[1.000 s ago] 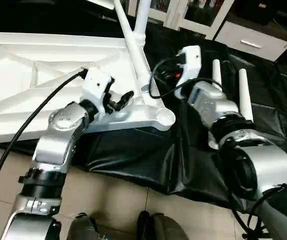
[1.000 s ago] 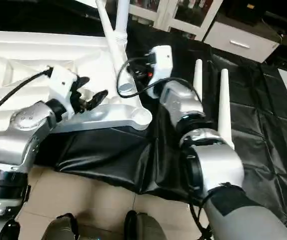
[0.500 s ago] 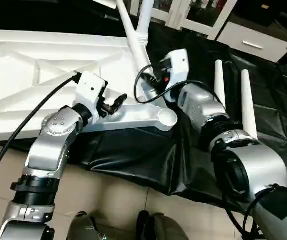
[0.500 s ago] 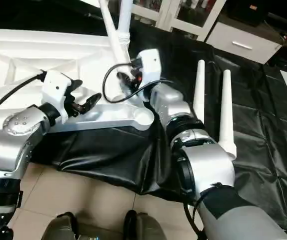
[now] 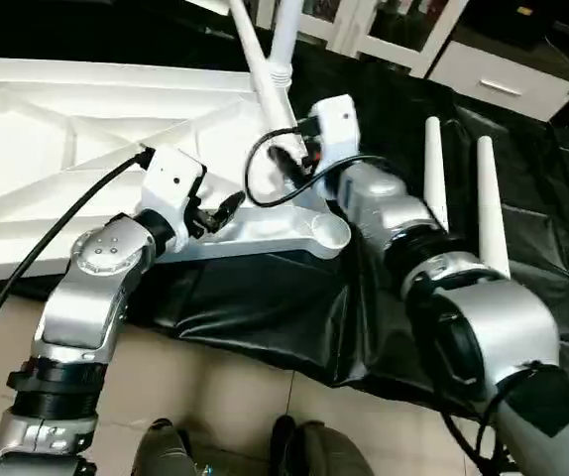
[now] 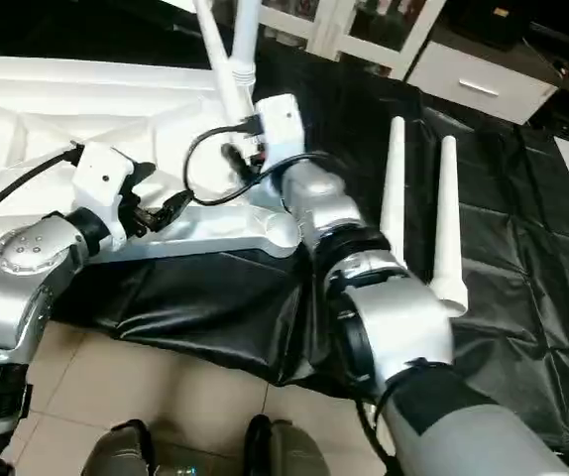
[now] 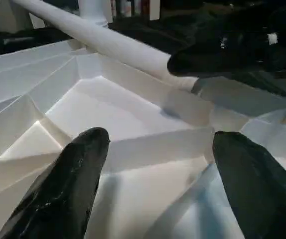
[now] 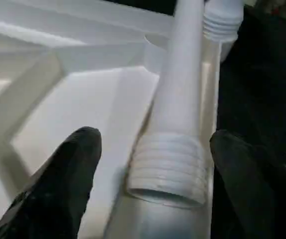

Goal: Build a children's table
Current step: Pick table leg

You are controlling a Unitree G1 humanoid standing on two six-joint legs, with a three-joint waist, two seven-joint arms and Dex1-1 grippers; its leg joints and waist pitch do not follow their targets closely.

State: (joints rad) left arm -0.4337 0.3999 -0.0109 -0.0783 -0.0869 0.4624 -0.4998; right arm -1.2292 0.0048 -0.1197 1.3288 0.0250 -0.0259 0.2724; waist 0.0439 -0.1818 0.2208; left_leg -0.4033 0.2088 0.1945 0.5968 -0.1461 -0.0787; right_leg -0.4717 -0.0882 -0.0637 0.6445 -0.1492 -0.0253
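Threads on the long white tapered plastic leg (image 8: 175, 99) sit squarely between my right gripper (image 8: 148, 184)'s spread black fingers (image 8: 58, 184), not yet pinched, and the leg's long axis runs away from that gripper, leaning up and back over the white square plastic tabletop (image 5: 56, 129) that lies underside-up on the black-draped worktop (image 5: 384, 327). My right arm is the nearer one to this leg; my left gripper (image 7: 158, 184), also spread and empty, hovers over the ribbed underside just beside the near corner socket (image 5: 329, 230). I judge the coming move is a squeeze on the threaded end. The right wrist view shows the thread rings; the head views show 2 more white tapered legs (image 5: 458, 188) lying side by side to my right.
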